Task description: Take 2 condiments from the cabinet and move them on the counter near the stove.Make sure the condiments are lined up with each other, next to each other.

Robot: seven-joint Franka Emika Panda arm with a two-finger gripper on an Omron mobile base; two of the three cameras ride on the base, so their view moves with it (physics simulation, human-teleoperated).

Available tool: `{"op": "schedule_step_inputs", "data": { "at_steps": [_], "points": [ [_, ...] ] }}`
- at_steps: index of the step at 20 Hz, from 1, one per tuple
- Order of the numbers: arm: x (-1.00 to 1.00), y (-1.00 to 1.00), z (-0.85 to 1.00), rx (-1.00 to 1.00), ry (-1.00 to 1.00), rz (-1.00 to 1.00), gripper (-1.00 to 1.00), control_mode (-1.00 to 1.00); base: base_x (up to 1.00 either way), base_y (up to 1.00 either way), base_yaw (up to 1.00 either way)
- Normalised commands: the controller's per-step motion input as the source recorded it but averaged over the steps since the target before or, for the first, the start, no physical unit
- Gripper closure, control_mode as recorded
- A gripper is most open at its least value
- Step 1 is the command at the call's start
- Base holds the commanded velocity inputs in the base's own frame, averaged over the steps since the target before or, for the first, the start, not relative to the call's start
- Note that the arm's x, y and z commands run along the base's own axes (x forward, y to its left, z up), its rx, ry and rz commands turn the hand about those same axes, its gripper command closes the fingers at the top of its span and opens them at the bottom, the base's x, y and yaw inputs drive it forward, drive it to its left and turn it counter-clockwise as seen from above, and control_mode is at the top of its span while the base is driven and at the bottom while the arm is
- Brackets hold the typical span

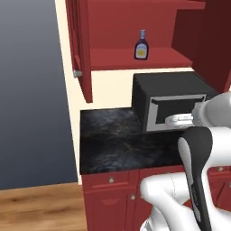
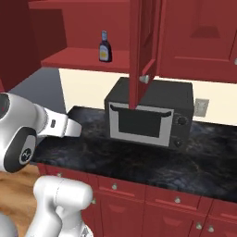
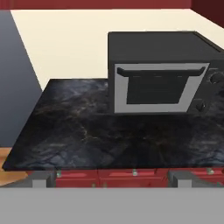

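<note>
Open cabinet door [image 2: 141, 51] perhaps overhangs microwave [image 2: 150, 115]; left counter [image 1: 113, 144] bare.

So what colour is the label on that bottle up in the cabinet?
Yellow, on a dark purple bottle with a pale cap; clearest in the left base view.

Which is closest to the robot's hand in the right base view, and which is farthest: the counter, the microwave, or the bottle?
1. Counter: right below the hand, at its left end.
2. Microwave: farther right, on the counter.
3. Bottle: high up on the cabinet shelf, farthest.
</note>
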Motion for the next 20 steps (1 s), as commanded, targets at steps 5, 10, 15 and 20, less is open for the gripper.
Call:
{"op": "schedule_step_inputs", "data": {
  "at_steps": [5,10,15,20],
  "points": [
    [0.0,0.0,0.0,0.0,0.0,0.0,-1.0,1.0,0.64,0.0,-0.06],
    [0.0,0.0,0.0,0.0,0.0,0.0,-1.0,1.0,0.61,0.0,-0.07],
    [0.0,0.0,0.0,0.0,0.0,0.0,-1.0,1.0,0.37,0.04,-0.06],
    [0.0,0.0,0.0,0.0,0.0,0.0,-1.0,1.0,0.0,0.0,-0.01]
  ]
}}
